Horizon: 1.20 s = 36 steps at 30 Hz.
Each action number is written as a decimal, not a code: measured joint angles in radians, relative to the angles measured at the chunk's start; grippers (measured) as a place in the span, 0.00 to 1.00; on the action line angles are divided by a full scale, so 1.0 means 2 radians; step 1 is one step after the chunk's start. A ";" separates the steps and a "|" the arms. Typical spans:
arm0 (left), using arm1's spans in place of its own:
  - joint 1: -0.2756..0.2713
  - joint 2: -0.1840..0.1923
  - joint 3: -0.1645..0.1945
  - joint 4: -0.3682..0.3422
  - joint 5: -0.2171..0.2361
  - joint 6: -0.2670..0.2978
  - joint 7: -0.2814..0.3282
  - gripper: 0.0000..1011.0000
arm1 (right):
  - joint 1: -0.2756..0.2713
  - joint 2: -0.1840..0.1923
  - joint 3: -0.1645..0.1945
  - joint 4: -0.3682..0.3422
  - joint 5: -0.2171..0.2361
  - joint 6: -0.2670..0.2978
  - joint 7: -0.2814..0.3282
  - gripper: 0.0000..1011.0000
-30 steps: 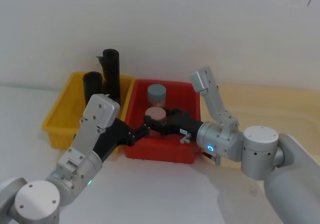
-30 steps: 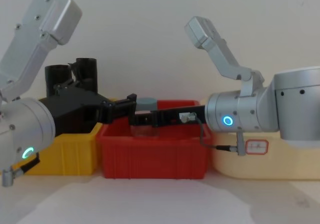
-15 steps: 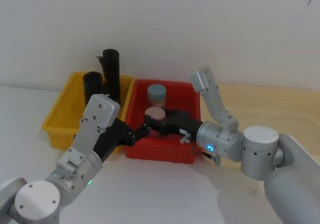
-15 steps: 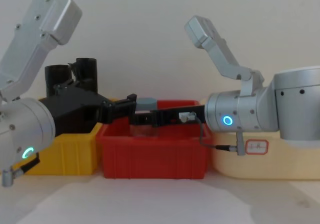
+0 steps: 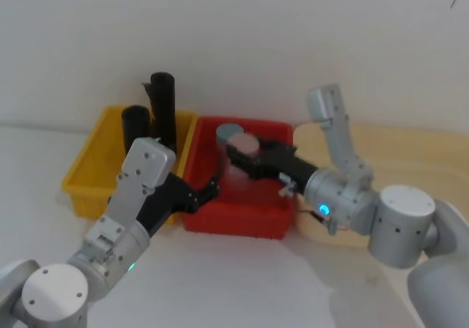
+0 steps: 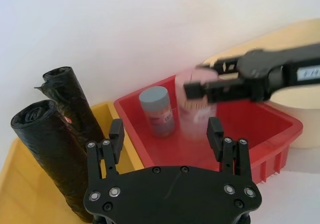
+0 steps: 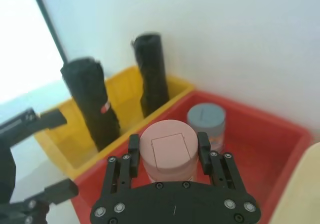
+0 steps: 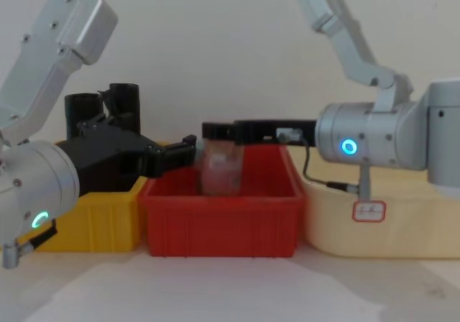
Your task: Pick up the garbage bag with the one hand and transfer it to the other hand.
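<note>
Glossy black garbage bag roll (image 5: 135, 123) in yellow bin (image 5: 86, 173): likely slippery, best gripped mid-body. Left gripper (image 6: 165, 129) fingers are spread, right gripper (image 7: 168, 140) fingers clamped on pink-lidded jar (image 7: 167, 156).

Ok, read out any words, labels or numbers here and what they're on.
Nothing reads clearly.
White sticker on the right hand, holding a pink-lidded jar over the red bin: digits, blurred.
Red-framed tag on the beige bin: too small.
Label on the grey jar: blurred.
Red-and-white mark on the garbage bag: no letters legible.

No writing is legible; the red-framed label (image 8: 369, 210) on the cream tub (image 8: 424, 230) is too small to read.
</note>
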 joint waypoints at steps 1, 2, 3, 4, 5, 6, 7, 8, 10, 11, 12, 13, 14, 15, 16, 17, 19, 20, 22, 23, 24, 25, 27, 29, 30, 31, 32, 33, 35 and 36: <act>0.000 0.000 0.000 0.000 0.000 0.000 0.000 0.99 | -0.007 0.003 0.005 -0.014 0.001 -0.001 -0.008 0.66; 0.000 0.000 0.000 0.000 0.000 0.000 0.000 0.99 | -0.010 0.004 0.006 -0.022 0.002 -0.002 -0.012 0.66; 0.000 0.000 0.000 0.000 0.000 0.000 0.000 0.99 | -0.017 0.007 0.012 -0.037 0.003 -0.004 -0.019 0.66; 0.000 0.000 0.000 0.000 0.000 0.000 0.000 0.99 | -0.020 0.009 0.014 -0.043 0.003 -0.004 -0.023 0.66; 0.000 0.000 0.000 0.000 0.000 0.000 0.000 0.99 | -0.023 0.010 0.016 -0.050 0.003 -0.005 -0.027 0.66; 0.000 0.000 0.000 0.000 0.000 0.000 0.000 0.99 | -0.026 0.011 0.019 -0.057 0.004 -0.006 -0.032 0.66; 0.000 0.000 0.000 0.000 0.000 0.000 0.000 0.99 | -0.031 0.013 0.022 -0.065 0.004 -0.006 -0.036 0.66; 0.000 0.000 0.000 0.000 0.000 0.000 0.000 0.99 | -0.037 0.015 0.026 -0.076 0.004 -0.008 -0.044 0.66; 0.000 0.000 0.000 0.000 0.000 0.000 0.000 0.99 | -0.046 0.019 0.034 -0.096 0.004 -0.010 -0.058 0.66; 0.000 0.000 0.000 0.000 0.000 0.000 0.000 0.99 | -0.049 0.020 0.036 -0.101 0.004 -0.010 -0.062 0.66; 0.000 0.000 0.000 0.000 0.000 0.000 0.000 0.99 | -0.053 0.021 0.040 -0.109 0.004 -0.011 -0.066 0.66; 0.000 0.000 0.000 0.000 0.000 0.000 0.000 0.99 | -0.059 0.023 0.045 -0.120 0.003 -0.013 -0.075 0.66; 0.000 0.000 0.000 0.000 0.000 0.000 0.000 0.99 | -0.062 0.024 0.047 -0.125 0.003 -0.013 -0.080 0.66; 0.000 0.000 0.000 0.000 0.000 0.000 0.000 0.99 | -0.065 0.025 0.049 -0.130 0.002 -0.014 -0.084 0.66; 0.000 0.000 0.000 0.000 0.000 0.000 0.000 0.99 | -0.071 0.026 0.055 -0.141 0.001 -0.016 -0.092 0.66; 0.000 0.000 0.000 0.000 0.000 0.000 0.000 0.99 | -0.075 0.027 0.058 -0.147 0.000 -0.016 -0.096 0.66; 0.000 0.000 0.000 0.000 0.000 0.000 0.000 0.99 | -0.084 0.030 0.066 -0.161 -0.002 -0.018 -0.110 0.66; 0.000 0.000 0.000 0.000 0.000 0.000 0.000 0.99 | -0.087 0.030 0.068 -0.165 -0.003 -0.019 -0.114 0.66; 0.000 0.000 0.000 0.000 0.000 0.000 0.000 0.99 | -0.094 0.032 0.074 -0.174 -0.005 -0.020 -0.122 0.66; 0.000 0.000 0.000 0.000 0.000 0.000 0.000 0.99 | -0.099 0.033 0.079 -0.182 -0.006 -0.021 -0.130 0.66; 0.000 0.000 0.000 0.000 0.000 0.000 0.000 0.99 | -0.102 0.034 0.081 -0.186 -0.007 -0.022 -0.134 0.66; 0.000 0.000 0.000 0.000 0.000 0.000 0.000 0.99 | -0.109 0.035 0.087 -0.194 -0.009 -0.022 -0.143 0.66; 0.000 0.000 0.000 0.000 0.000 0.000 0.000 0.99 | -0.112 0.035 0.089 -0.196 -0.010 -0.023 -0.147 0.66; 0.000 0.000 0.000 0.000 0.000 0.000 0.000 0.99 | -0.120 0.037 0.099 -0.207 -0.012 -0.023 -0.159 0.66; 0.000 0.000 0.000 0.000 0.000 0.000 0.000 0.99 | -0.126 0.038 0.104 -0.213 -0.013 -0.023 -0.166 0.66; 0.000 0.000 0.000 0.000 0.000 0.000 0.000 0.99 | -0.129 0.039 0.108 -0.216 -0.013 -0.022 -0.169 0.66; 0.000 0.000 0.000 0.000 0.000 0.000 0.000 0.99 | -0.133 0.040 0.113 -0.221 -0.014 -0.019 -0.175 0.66; 0.000 0.000 0.000 0.000 0.000 0.000 0.000 0.99 | -0.136 0.040 0.115 -0.223 -0.014 -0.016 -0.178 0.66; 0.000 0.000 0.000 0.000 0.000 0.000 0.000 0.99 | -0.140 0.041 0.120 -0.227 -0.014 -0.012 -0.184 0.66; 0.000 0.000 0.000 0.000 0.000 0.000 0.000 0.99 | -0.143 0.042 0.124 -0.230 -0.014 -0.007 -0.188 0.66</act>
